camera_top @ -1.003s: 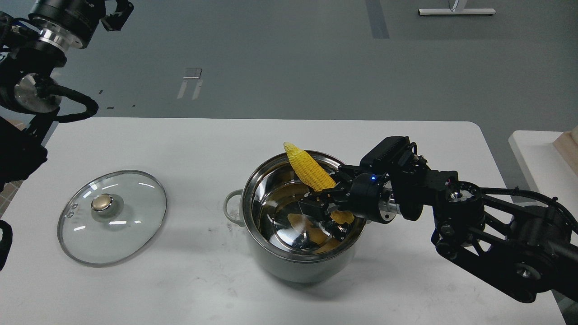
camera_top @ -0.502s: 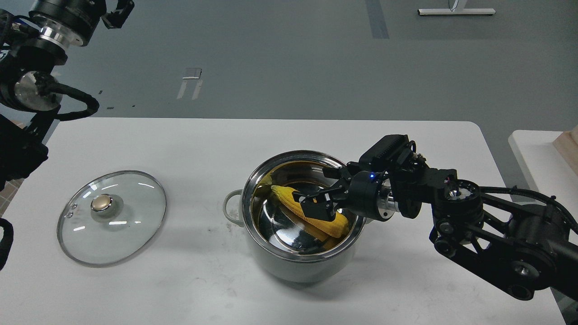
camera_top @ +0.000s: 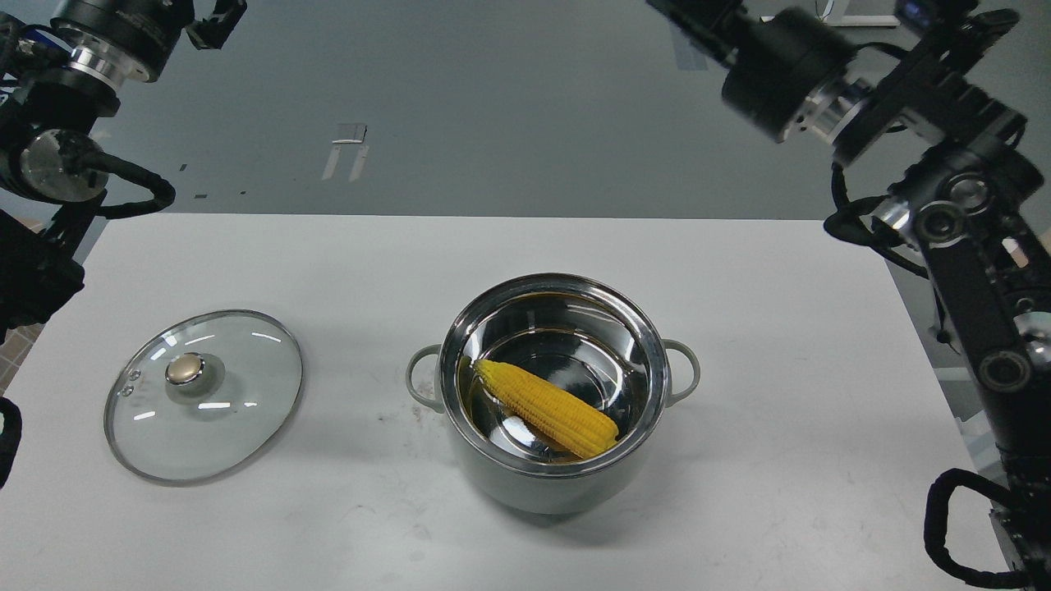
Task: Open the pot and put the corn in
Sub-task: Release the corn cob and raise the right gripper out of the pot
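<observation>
The grey-green pot (camera_top: 538, 484) stands open in the middle of the white table, its steel inside showing. The yellow corn (camera_top: 546, 408) lies inside it on the bottom, slanting from upper left to lower right. The glass lid (camera_top: 246, 386) with its brass knob lies flat on the table to the left of the pot. My right gripper (camera_top: 686, 16) is raised high at the top edge, far above the pot, with its fingers cut off by the frame. My left gripper (camera_top: 215, 20) is high at the top left, small and dark, holding nothing that I can see.
The white table (camera_top: 739, 263) ends at the right near my right arm's lower links (camera_top: 985, 328). A second pale table edge is hidden behind that arm. Grey floor lies beyond the far edge.
My right gripper let go of the corn, which dropped and settled on the pot's bottom. The right arm then lifted up and away to the top right. The left arm barely moved.
</observation>
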`<move>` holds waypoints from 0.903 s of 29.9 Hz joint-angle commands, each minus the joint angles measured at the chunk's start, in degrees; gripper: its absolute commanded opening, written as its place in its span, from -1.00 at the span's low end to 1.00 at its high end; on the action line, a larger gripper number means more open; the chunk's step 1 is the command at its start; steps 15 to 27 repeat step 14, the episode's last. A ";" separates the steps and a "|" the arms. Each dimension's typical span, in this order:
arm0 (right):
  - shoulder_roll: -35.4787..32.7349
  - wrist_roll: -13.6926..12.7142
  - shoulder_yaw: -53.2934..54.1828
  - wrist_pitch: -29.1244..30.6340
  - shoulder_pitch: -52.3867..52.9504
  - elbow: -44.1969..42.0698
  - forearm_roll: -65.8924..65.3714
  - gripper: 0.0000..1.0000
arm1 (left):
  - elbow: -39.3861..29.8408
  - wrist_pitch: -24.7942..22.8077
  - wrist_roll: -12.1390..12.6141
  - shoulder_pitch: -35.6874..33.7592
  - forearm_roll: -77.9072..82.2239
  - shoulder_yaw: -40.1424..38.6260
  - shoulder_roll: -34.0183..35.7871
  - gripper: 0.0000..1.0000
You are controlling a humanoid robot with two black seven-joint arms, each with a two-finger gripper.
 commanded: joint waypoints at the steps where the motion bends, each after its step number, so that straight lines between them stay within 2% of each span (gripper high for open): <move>1: -0.41 0.02 7.41 -0.35 0.42 -6.60 9.23 1.00 | 0.21 -0.04 0.26 0.21 -0.72 -1.26 -0.19 0.95; 4: -1.55 0.02 12.08 -1.23 0.51 -11.96 17.15 1.00 | 0.57 0.22 0.52 0.29 -1.34 -1.26 -0.37 0.95; 6: -1.73 0.02 12.97 -2.28 0.60 -14.60 20.15 1.00 | 0.57 0.23 0.52 0.47 -1.34 -1.26 -0.45 0.95; 10: -1.82 -0.07 13.15 -8.43 1.12 -21.90 29.02 1.00 | 0.04 -0.04 0.52 2.48 -1.52 -1.96 0.16 0.95; 13: -2.26 -0.07 13.24 -8.79 1.30 -24.36 31.41 1.00 | 0.04 -0.04 0.70 3.11 -1.78 -3.72 0.34 0.95; 27: -2.26 -0.07 13.24 -8.79 1.30 -24.55 31.77 1.00 | 0.13 -0.12 0.70 3.11 -1.78 -3.90 0.34 0.95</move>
